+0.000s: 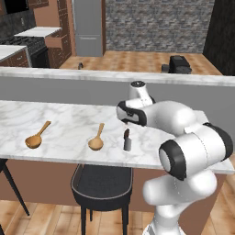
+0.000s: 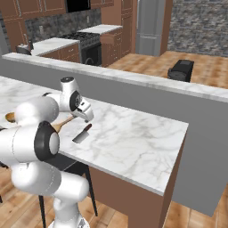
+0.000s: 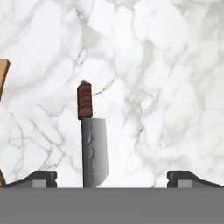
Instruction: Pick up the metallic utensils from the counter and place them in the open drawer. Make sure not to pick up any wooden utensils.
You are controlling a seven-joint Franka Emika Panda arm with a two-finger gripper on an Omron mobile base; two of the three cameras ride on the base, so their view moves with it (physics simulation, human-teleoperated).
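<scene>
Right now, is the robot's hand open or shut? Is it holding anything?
Gripper: open, holding nothing, above the knife on the counter.

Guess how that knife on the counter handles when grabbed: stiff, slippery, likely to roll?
The knife probably stays stiff: its wide grey blade looks like flat metal. It lies flat on the counter, so it likely slides or spins rather than rolls if nudged. The ribbed brown handle should slip less than the smooth blade, though lying so low it leaves little for the open end effector to catch.
</scene>
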